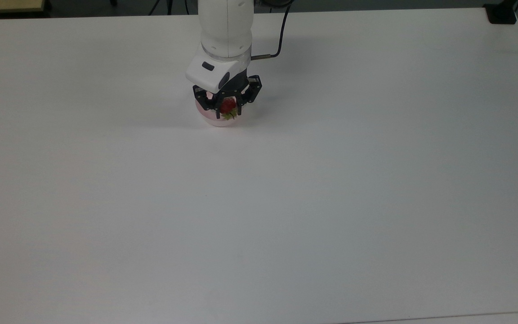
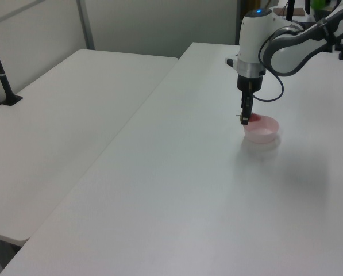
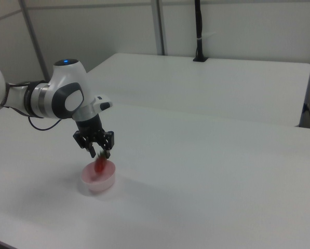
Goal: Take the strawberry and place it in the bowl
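Observation:
The pale pink bowl (image 1: 214, 121) stands on the white table, mostly covered by my gripper (image 1: 226, 110) in the top view. The gripper hangs straight above it, fingers spread and open. The red strawberry (image 3: 99, 165), green cap upward, shows blurred just below the fingertips in the right view, inside the rim of the bowl (image 3: 98, 182) and apart from the fingers. In the top view the strawberry (image 1: 228, 106) lies between the fingers over the bowl. In the left view the gripper (image 2: 245, 119) points down at the near left rim of the bowl (image 2: 264, 131), with the strawberry (image 2: 253, 119) at its tip.
A wide white table (image 1: 331, 202) surrounds the bowl. A second white table (image 2: 62, 126) adjoins it on the left view's left. A black post (image 2: 2, 75) is clamped to that table. The arm's cable (image 1: 279, 42) trails behind the wrist.

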Robot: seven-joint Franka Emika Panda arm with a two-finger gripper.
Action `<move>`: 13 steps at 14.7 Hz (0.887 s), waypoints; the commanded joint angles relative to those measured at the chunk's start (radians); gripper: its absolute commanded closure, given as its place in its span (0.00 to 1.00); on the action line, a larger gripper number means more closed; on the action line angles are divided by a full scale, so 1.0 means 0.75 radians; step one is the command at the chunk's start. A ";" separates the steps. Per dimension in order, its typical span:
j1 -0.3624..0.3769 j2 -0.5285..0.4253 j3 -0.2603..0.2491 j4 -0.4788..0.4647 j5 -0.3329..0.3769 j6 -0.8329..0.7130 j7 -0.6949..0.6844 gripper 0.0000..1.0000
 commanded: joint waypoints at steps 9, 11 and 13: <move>-0.391 -0.114 0.239 0.518 -0.023 -0.731 0.225 0.00; -0.408 -0.132 0.246 0.528 -0.010 -0.749 0.231 0.00; -0.406 -0.130 0.240 0.526 -0.008 -0.751 0.233 0.00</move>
